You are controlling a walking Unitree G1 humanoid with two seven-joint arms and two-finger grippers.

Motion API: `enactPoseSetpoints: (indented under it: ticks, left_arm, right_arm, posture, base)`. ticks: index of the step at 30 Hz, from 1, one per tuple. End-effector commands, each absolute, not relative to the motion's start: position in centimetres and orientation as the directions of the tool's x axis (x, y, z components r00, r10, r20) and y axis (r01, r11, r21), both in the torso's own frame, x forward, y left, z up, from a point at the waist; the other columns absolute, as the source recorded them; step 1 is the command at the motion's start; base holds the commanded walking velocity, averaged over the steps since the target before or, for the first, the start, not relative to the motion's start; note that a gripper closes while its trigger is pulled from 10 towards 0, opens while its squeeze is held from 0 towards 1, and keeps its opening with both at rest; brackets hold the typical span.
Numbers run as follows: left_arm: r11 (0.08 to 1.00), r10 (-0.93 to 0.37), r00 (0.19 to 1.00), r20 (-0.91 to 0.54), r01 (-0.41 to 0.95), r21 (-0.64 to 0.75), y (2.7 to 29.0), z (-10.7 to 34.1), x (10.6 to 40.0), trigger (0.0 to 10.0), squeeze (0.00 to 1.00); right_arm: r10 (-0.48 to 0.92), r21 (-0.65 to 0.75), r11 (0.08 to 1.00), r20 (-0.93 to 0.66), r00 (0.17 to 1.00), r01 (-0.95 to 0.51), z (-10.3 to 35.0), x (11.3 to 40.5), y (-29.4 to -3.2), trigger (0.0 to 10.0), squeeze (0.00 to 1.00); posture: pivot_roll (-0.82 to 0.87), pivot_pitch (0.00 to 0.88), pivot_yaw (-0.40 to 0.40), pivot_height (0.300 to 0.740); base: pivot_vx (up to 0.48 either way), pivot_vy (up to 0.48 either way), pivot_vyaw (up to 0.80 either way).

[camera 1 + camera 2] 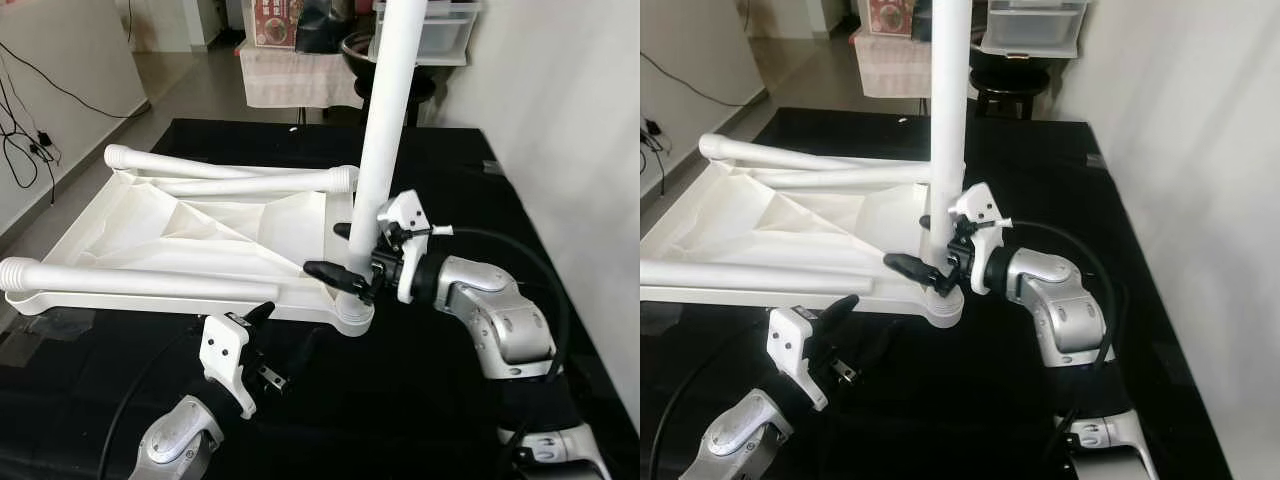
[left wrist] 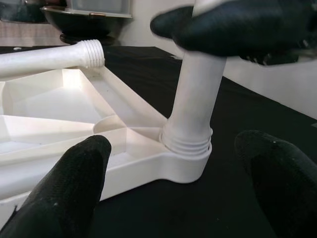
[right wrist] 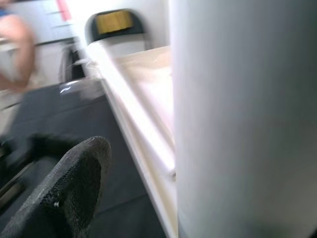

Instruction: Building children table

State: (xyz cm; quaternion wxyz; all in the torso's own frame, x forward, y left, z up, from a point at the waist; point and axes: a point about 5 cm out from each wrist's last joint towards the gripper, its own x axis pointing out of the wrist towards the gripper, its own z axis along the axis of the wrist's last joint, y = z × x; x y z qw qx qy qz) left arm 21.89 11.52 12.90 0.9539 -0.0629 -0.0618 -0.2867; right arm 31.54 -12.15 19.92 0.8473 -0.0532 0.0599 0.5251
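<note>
Nearest the camera, at about six o'clock in the left eye view, the left end effector (image 1: 262, 345) hovered low over the black work table (image 1: 420, 400), just short of the tabletop's near edge. Its two black fingers (image 2: 74, 183) stood spread wide with nothing between them, aimed at the corner socket (image 2: 185, 161), probably so its wrist camera could watch the joint or so it could brace the panel if that shifted.

The white plastic tabletop (image 1: 180, 235) lay upside down on the work table, ribbed underside up, which exposed the sockets into which the legs go. It filled the area from nine o'clock to the centre of the left eye view. Three loose legs (image 1: 140, 282) rested across it lengthwise, threaded ends visible, most likely parked there within reach for later corners.

At the centre, a fourth leg, the upright leg (image 1: 392, 100), stood vertical in the corner socket at the tabletop's near right corner. Its threads still showed above the collar in the left wrist view, so I judged it only partly screwed in. The right end effector (image 1: 345, 262), reaching in from four o'clock, was open around the upright leg low down, just above the socket; gripping there would keep the leg plumb and give leverage for twisting it home.

At twelve o'clock, beyond the work table, stood a stool (image 1: 395, 85) and a cloth-covered stand (image 1: 295, 75).
</note>
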Motion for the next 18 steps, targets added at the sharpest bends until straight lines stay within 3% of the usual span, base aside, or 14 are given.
enactPoseSetpoints:
  ticks: [1, 2, 6, 7, 8, 9, 13, 18]
  left_arm:
    - [0.830, -0.538, 0.832, 0.135, 0.551, -0.089, 11.4, 12.4, 21.8, 10.0, 0.00]
    - [0.831, -0.536, 0.833, 0.136, 0.549, -0.088, 11.4, 12.4, 21.8, 10.0, 0.00]
    - [0.835, -0.531, 0.836, 0.137, 0.544, -0.087, 11.4, 12.5, 21.8, 10.0, 0.00]
    - [0.836, -0.528, 0.838, 0.138, 0.541, -0.085, 11.3, 12.5, 21.7, 10.0, 0.00]
    - [0.839, -0.523, 0.841, 0.139, 0.537, -0.085, 11.3, 12.5, 21.7, 10.0, 0.00]
    - [0.842, -0.520, 0.843, 0.140, 0.533, -0.085, 11.3, 12.5, 21.7, 10.0, 0.00]
    - [0.843, -0.516, 0.845, 0.142, 0.530, -0.087, 11.3, 12.5, 21.7, 10.0, 0.00]
    - [0.841, -0.519, 0.843, 0.142, 0.533, -0.089, 11.3, 12.5, 21.7, 10.0, 0.00]
  right_arm:
    - [0.950, 0.018, 0.269, -0.172, 0.262, -0.963, 19.5, 31.6, -11.0, 10.0, 0.00]
    - [0.959, 0.035, 0.234, -0.172, 0.225, -0.972, 19.5, 31.7, -11.0, 10.0, 0.00]
    - [0.961, 0.048, 0.227, -0.174, 0.216, -0.973, 19.3, 32.6, -11.1, 10.0, 0.00]
    - [0.963, 0.048, 0.217, -0.171, 0.206, -0.975, 19.4, 32.9, -11.1, 4.9, 0.00]
    - [0.967, 0.055, 0.210, -0.160, 0.199, -0.976, 19.6, 33.2, -11.1, 1.0, 0.00]
    - [0.970, 0.055, 0.198, -0.151, 0.188, -0.979, 19.9, 33.3, -11.2, 0.0, 0.00]
    - [0.980, 0.061, 0.144, -0.151, 0.133, -0.988, 20.2, 33.1, -12.0, 0.0, 0.00]
    - [0.972, 0.060, 0.168, -0.174, 0.156, -0.984, 19.9, 33.0, -12.7, 0.0, 0.00]
  posture:
    - [0.03, 0.034, -0.044, 0.740]
    - [0.03, 0.034, -0.044, 0.740]
    - [0.05, 0.038, -0.058, 0.740]
    - [0.05, 0.038, -0.058, 0.740]
    - [0.05, 0.041, -0.059, 0.740]
    - [0.06, 0.042, -0.061, 0.740]
    - [0.06, 0.042, -0.061, 0.740]
    - [0.04, 0.045, -0.056, 0.740]
  base:
    - [0.000, 0.000, 0.00]
    - [0.000, 0.000, 0.00]
    - [0.000, 0.000, 0.00]
    - [0.000, 0.000, 0.00]
    - [0.000, 0.000, 0.00]
    - [0.000, 0.000, 0.00]
    - [0.000, 0.000, 0.00]
    - [0.000, 0.000, 0.00]
